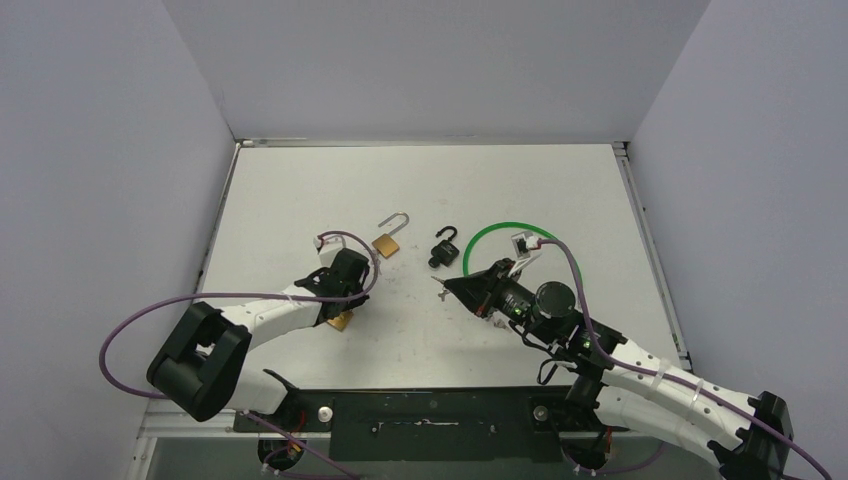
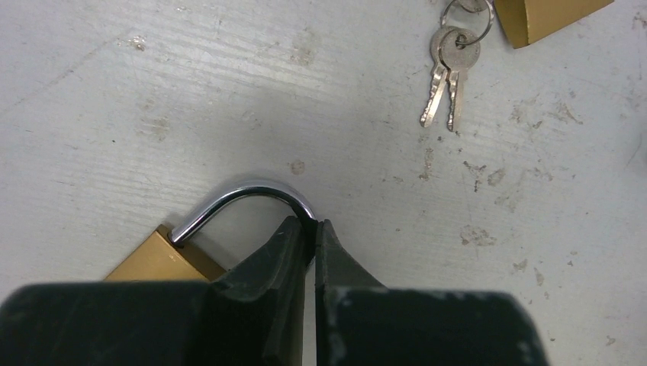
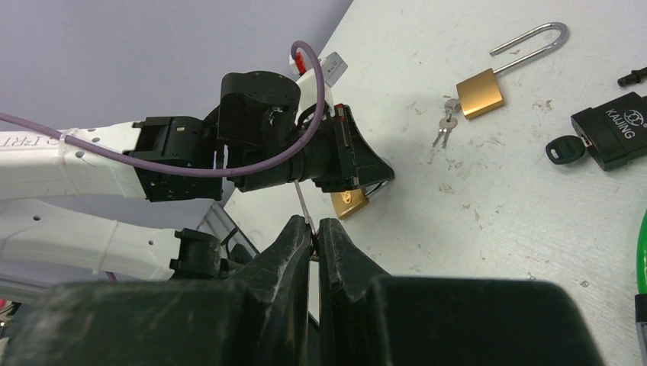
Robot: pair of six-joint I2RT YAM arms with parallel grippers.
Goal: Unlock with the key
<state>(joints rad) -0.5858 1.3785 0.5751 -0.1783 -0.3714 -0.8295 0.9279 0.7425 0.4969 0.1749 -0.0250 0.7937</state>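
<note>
Right of brass padlock (image 2: 164,263), apart, my right gripper (image 3: 315,232) pinches key (image 3: 303,202); my left gripper (image 2: 313,229) is shut empty beside shackle (image 2: 244,191); insertion and turn not yet done.

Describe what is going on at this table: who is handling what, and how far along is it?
The left gripper is shut empty beside the shackle of a brass padlock near the front of the table. The right gripper pinches a thin metal piece, apparently the key, and is a short way off from that lock, so the key is not yet in. Further back lie a second brass padlock and a black padlock, both with shackles open.
</note>
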